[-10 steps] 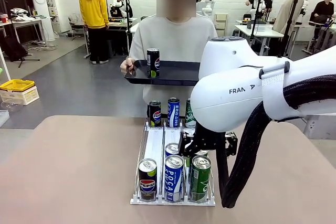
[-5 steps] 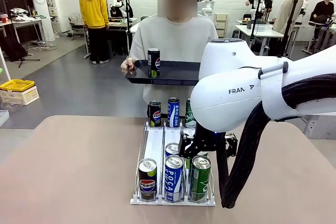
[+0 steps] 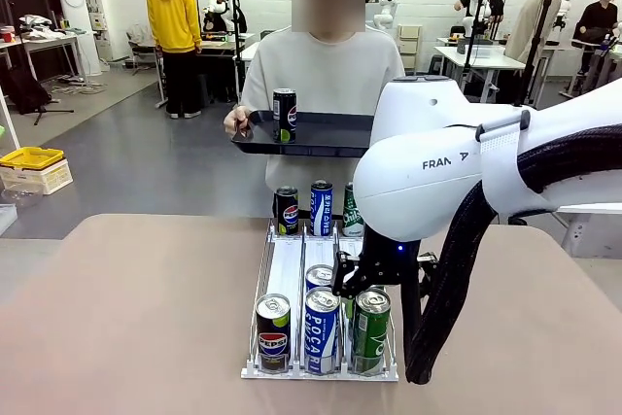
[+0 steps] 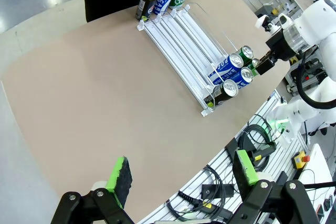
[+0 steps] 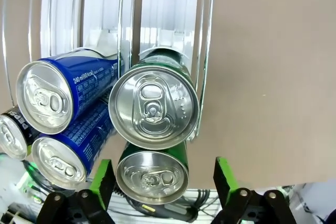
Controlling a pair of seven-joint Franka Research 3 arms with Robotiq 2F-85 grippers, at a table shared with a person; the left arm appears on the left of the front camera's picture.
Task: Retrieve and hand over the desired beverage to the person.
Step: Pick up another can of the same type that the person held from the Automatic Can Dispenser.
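Observation:
The person (image 3: 321,70) in a light grey sweatshirt stands across the table holding a black tray (image 3: 326,138) with a Pepsi can (image 3: 284,116) on it. A clear rack (image 3: 287,264) holds cans at both ends. My right gripper (image 3: 377,284) hangs open just above the right lane. In the right wrist view my right gripper (image 5: 163,179) has its green pads either side of the front green can (image 5: 152,177), with a second green can (image 5: 153,107) behind it. My left gripper (image 4: 181,171) is open and holds nothing, high above the table's near edge.
Blue Pocari cans (image 5: 52,95) and a Pepsi can (image 3: 273,332) fill the neighbouring lanes close to my right fingers. Three more cans (image 3: 321,206) stand at the rack's far end. The tan table (image 3: 146,318) is bare left of the rack. Cables (image 4: 252,140) lie below its edge.
My right gripper has dipped slightly toward the green cans. The person, the tray and the rack's cans have stayed put.

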